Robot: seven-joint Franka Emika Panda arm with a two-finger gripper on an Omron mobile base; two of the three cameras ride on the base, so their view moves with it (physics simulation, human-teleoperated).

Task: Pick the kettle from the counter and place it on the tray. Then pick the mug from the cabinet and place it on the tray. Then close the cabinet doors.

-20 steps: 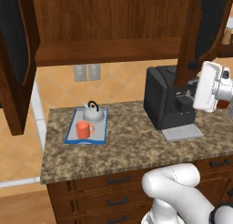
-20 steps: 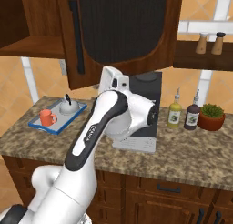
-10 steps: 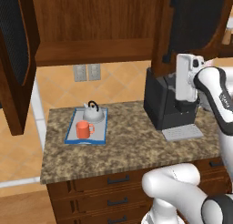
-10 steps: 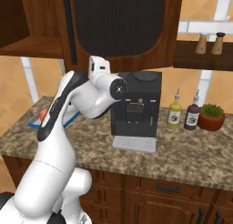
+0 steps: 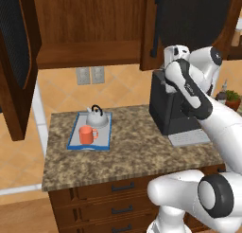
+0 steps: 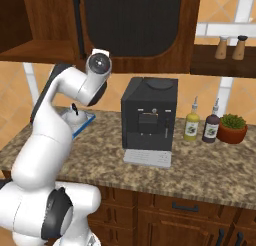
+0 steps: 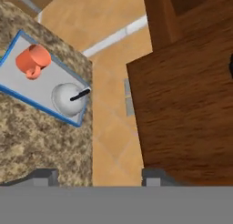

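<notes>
The silver kettle and the orange-red mug both sit on the blue-rimmed tray at the left end of the granite bench. The gripper is raised beside the right cabinet door, above the black coffee machine; its fingers stand apart and seemingly empty. The left cabinet door hangs wide open.
</notes>
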